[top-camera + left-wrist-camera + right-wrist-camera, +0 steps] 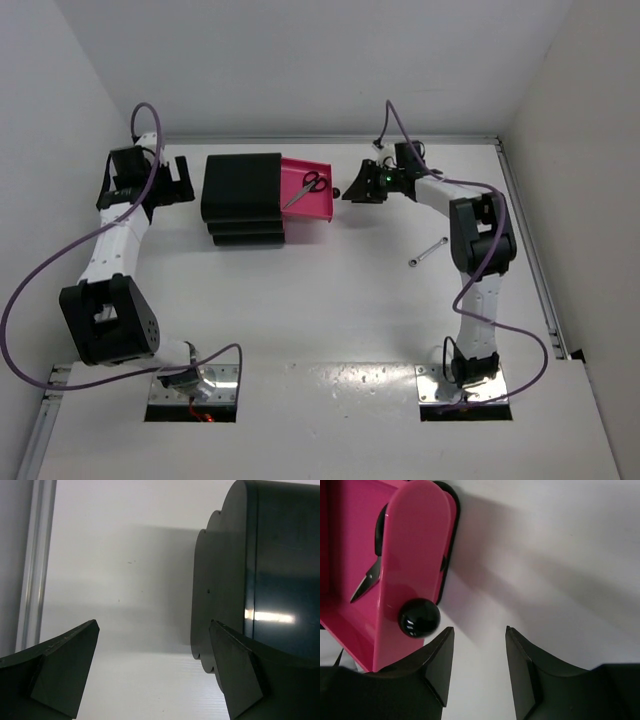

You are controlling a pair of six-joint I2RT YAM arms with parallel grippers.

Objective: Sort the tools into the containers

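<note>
The black three-tier cabinet (pixel 240 190) stands at the far left-centre of the counter (pixel 330 300), its tiers stepped. One pink drawer (pixel 298 207), seemingly the top one, is pulled out to the right; its rounded front carries a round, glossy black knob (pixel 419 617). Inside it lies a small tool (pixel 312 183) with dark looped handles and a pointed silver tip, set diagonally. The slim silver wrench (pixel 428 251) lies flat and angled on the counter, well to the right of the drawer and nearer.
</note>
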